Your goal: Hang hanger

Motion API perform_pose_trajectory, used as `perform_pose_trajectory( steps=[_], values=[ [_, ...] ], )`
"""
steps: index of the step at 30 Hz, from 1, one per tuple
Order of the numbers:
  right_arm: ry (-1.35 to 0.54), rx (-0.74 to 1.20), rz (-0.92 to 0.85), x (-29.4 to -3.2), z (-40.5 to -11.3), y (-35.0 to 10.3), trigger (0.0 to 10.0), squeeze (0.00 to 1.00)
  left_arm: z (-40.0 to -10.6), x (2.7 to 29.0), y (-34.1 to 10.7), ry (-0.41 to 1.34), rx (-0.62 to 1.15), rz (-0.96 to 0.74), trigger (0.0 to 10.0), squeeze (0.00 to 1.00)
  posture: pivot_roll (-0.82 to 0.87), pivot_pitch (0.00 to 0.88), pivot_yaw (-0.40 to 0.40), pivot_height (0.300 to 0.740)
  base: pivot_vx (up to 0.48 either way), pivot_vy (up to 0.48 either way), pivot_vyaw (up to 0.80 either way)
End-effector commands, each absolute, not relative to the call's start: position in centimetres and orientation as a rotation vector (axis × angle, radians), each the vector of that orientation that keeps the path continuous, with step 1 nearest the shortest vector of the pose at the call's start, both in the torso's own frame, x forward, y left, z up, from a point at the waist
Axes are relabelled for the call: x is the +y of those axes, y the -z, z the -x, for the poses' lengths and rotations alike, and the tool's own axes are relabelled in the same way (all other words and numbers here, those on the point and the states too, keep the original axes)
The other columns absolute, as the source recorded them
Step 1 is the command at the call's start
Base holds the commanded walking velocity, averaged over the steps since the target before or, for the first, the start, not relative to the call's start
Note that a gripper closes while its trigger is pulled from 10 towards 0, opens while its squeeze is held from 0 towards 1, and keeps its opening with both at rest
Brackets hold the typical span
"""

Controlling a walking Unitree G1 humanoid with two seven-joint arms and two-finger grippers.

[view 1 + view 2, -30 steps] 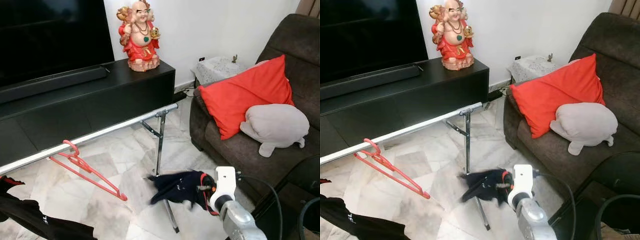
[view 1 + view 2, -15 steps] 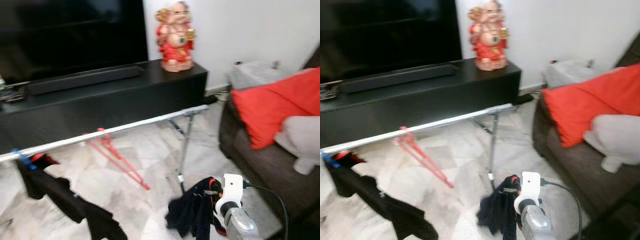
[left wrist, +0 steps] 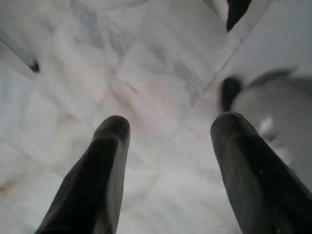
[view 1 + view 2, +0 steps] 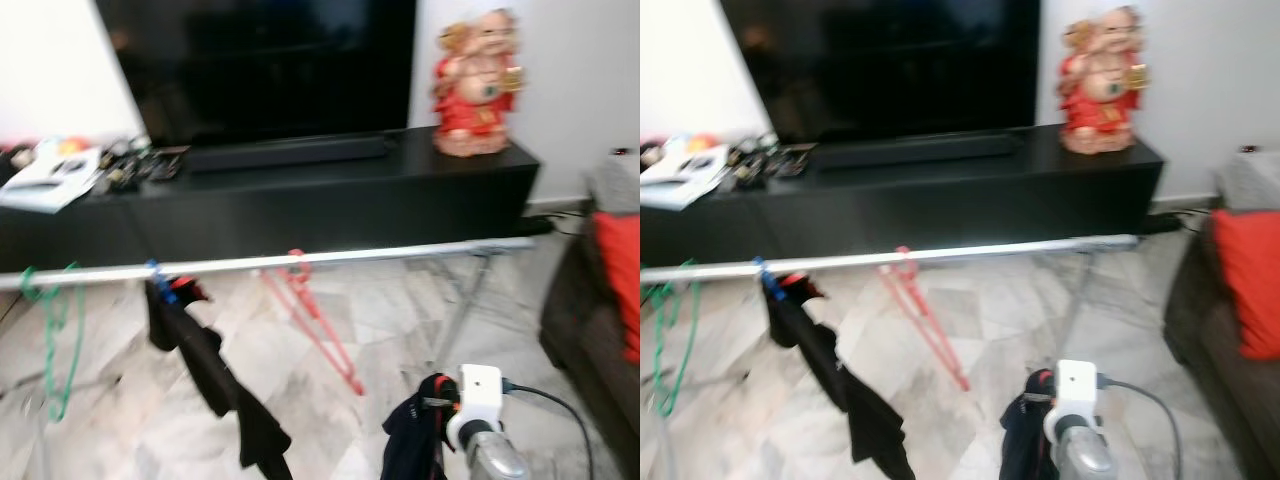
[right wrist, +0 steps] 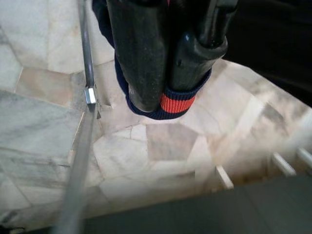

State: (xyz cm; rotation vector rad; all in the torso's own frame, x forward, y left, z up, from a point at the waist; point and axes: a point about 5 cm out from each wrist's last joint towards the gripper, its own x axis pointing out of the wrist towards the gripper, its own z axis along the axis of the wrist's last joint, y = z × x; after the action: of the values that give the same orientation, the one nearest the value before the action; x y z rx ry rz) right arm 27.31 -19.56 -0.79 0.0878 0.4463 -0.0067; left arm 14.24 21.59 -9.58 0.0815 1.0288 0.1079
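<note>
A silver clothes rail (image 4: 380,258) runs across the room in front of a black TV cabinet. On it hang an empty red hanger (image 4: 318,322), a black garment (image 4: 205,365) on a blue hook, and a green hanger (image 4: 55,340) at the far left. My right gripper (image 4: 435,412) is low, near the rail's right end and below it. It is shut on a dark navy garment (image 5: 178,103) with red trim that hangs from it. Whether a hanger is inside the garment cannot be told. My left gripper (image 3: 168,141) is open over the marble floor, holding nothing.
The TV cabinet (image 4: 330,195) carries a red statue (image 4: 478,85) and clutter (image 4: 60,165) at its left end. A brown sofa (image 4: 590,320) with a red cushion (image 4: 620,270) stands at the right. A rack leg (image 5: 83,136) crosses the floor below my right gripper.
The camera has swung left, bringing the rail's left part, the black garment and the green hanger into view. The navy garment now hangs down from my right gripper instead of spreading sideways.
</note>
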Motion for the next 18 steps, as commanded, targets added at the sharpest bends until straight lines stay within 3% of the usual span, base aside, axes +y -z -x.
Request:
perform_pose_trajectory(
  steps=[1, 12, 18],
  values=[
    [-0.019, 0.432, -0.093, -18.5, -27.9, 0.5, 10.0, 0.00, -13.6, 22.2, 9.7, -0.155, 1.035, -0.055, 10.0, 0.00, -0.05, 0.011, 0.049, 0.740, 0.000, 0.000, 0.80],
    [0.016, 0.543, -0.060, -19.8, -26.8, 2.0, 10.0, 0.00, -14.0, 21.1, 9.7, -0.151, 1.007, -0.013, 10.0, 0.00, -0.03, 0.017, -0.006, 0.740, 0.000, 0.000, 0.04],
    [0.066, 0.609, -0.062, -20.0, -26.0, 2.9, 10.0, 0.00, -14.0, 21.2, 9.7, -0.162, 0.996, -0.002, 10.0, 0.00, -0.03, 0.029, -0.004, 0.740, 0.000, 0.416, 0.00]
  ],
)
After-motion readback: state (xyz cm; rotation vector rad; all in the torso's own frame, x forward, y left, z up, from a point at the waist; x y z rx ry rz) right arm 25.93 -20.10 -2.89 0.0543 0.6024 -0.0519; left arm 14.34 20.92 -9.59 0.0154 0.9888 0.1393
